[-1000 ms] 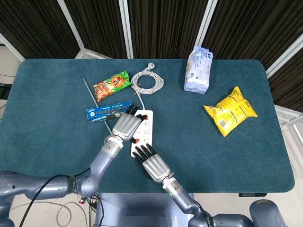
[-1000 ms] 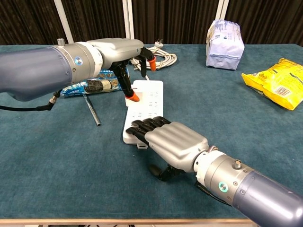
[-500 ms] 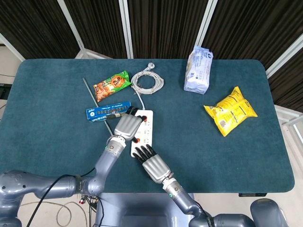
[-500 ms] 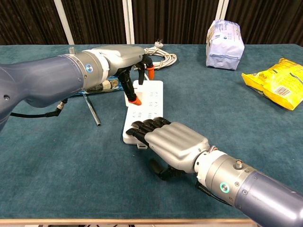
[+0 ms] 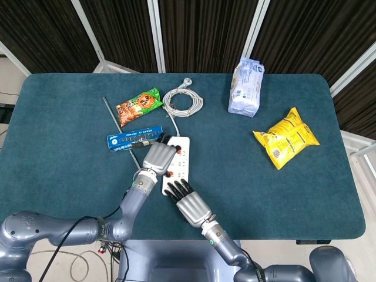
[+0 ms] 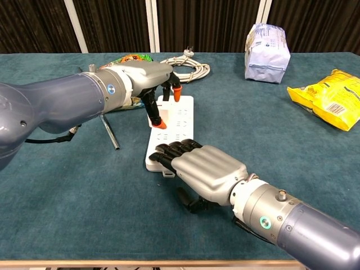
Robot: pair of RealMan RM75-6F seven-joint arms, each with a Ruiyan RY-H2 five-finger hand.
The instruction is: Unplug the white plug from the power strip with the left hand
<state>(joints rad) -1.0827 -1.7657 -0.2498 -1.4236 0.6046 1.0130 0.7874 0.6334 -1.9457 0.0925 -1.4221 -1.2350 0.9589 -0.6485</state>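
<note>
The white power strip (image 5: 181, 154) (image 6: 179, 119) lies lengthwise at the table's middle front. From the white cable coil (image 5: 183, 101) (image 6: 189, 68) a lead runs to the strip's far end. My left hand (image 5: 157, 156) (image 6: 140, 79) hangs over that end, and the white plug lies at the far side of the coil. Its orange-tipped thumb and fingers (image 6: 176, 93) are spread apart, with the thumb tip down on the strip's face. My right hand (image 5: 189, 203) (image 6: 207, 166) lies palm down, its fingers pressing on the strip's near end.
Left of the strip lie a blue box (image 5: 132, 138) and a thin metal rod (image 5: 111, 114) (image 6: 109, 134). A green snack pack (image 5: 139, 106) sits behind them. A pale blue bag (image 5: 247, 87) (image 6: 267, 45) and a yellow bag (image 5: 286, 137) (image 6: 329, 98) lie at the right.
My left hand has slid a little nearer and lower over the strip's far end, its forearm swinging in. The right hand and the strip have not moved.
</note>
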